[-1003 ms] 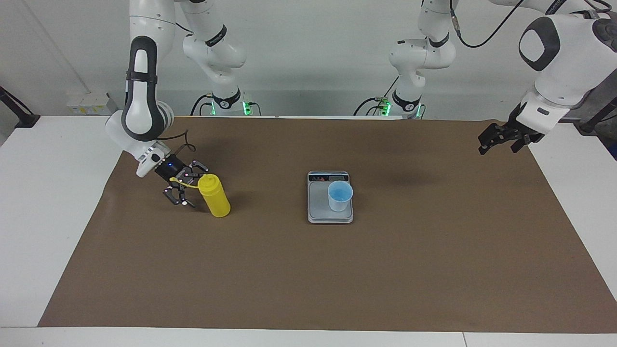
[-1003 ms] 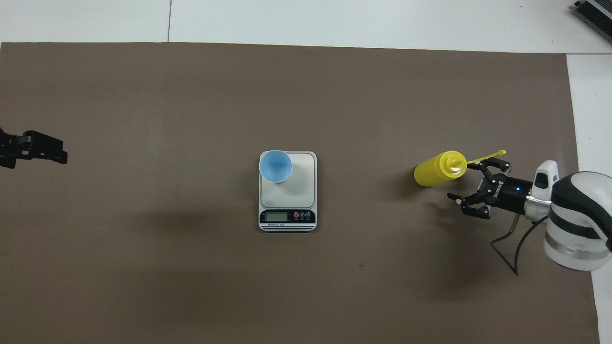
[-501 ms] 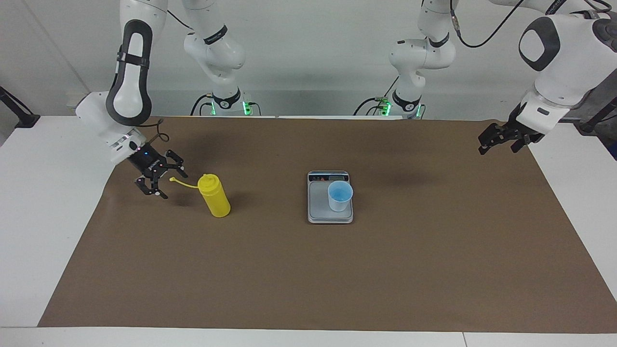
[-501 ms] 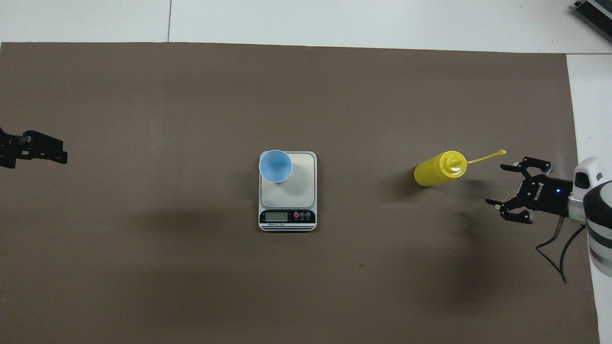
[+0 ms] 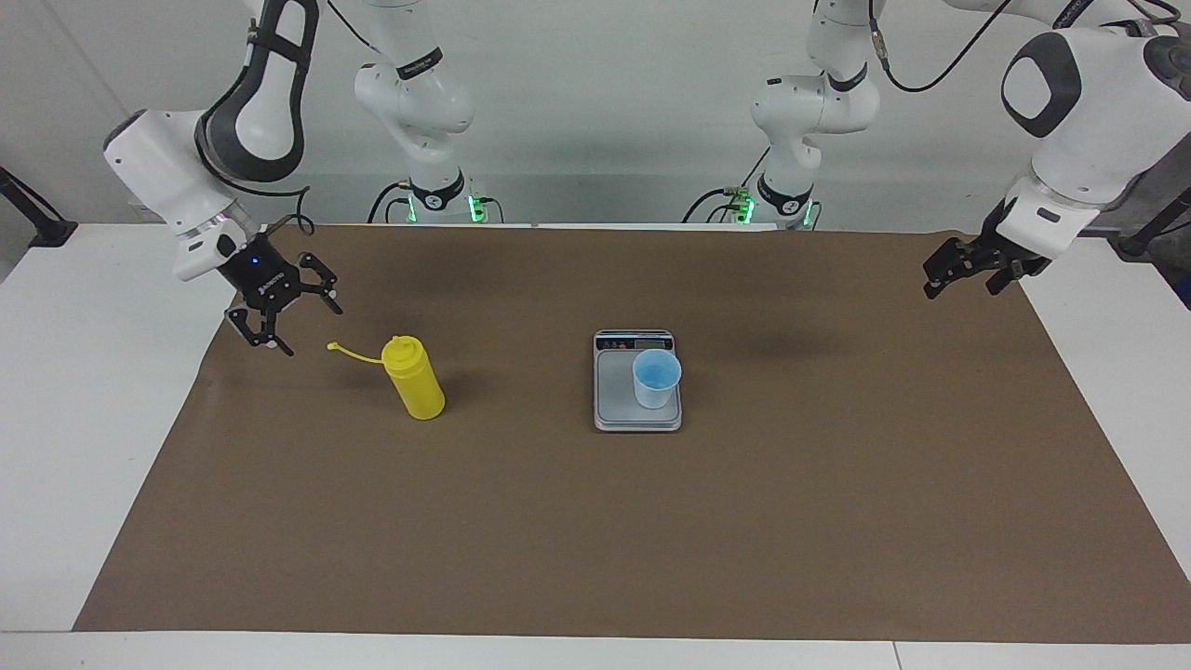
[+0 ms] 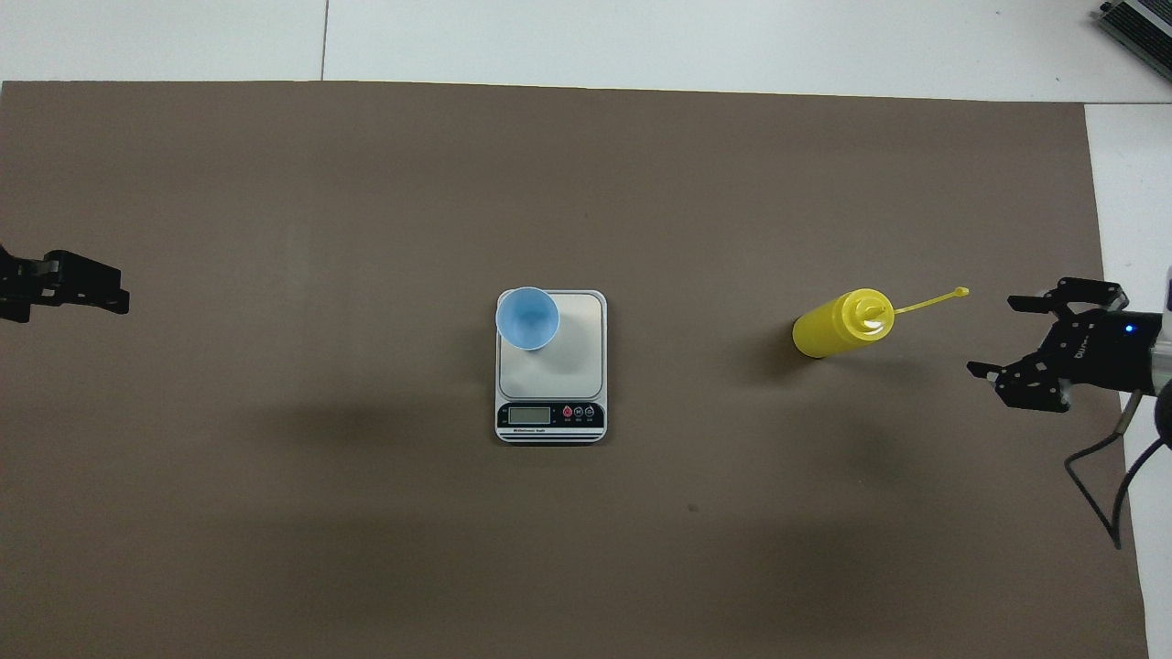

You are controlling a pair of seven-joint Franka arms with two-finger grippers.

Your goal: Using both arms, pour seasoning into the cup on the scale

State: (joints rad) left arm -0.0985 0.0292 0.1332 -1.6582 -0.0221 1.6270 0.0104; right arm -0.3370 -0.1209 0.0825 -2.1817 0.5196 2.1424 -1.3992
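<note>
Bench (image 5: 56, 419): we see a white bench covered by a brown mat (image 5: 744, 521).
Scale (image 5: 637, 395): it lies mid-mat, its display strip at the end nearer the robots.
Cup (image 5: 656, 377): it stands upright on the scale's plate, at the corner toward the left arm's end and away from the display.
Seasoning (image 5: 414, 377): we find the yellow bottle upright on the mat, toward the right arm's end, well apart from the scale; its cap strap (image 5: 354, 352) sticks out toward the right hand. Nothing lies between bottle and scale.
Right hand (image 5: 284, 321): fingers spread open, empty, raised over the mat's edge. A second ago it was just beside the bottle; we see it has drawn away since.
Left hand (image 5: 933, 276): waiting over the mat's other end, unchanged, open and empty.
</note>
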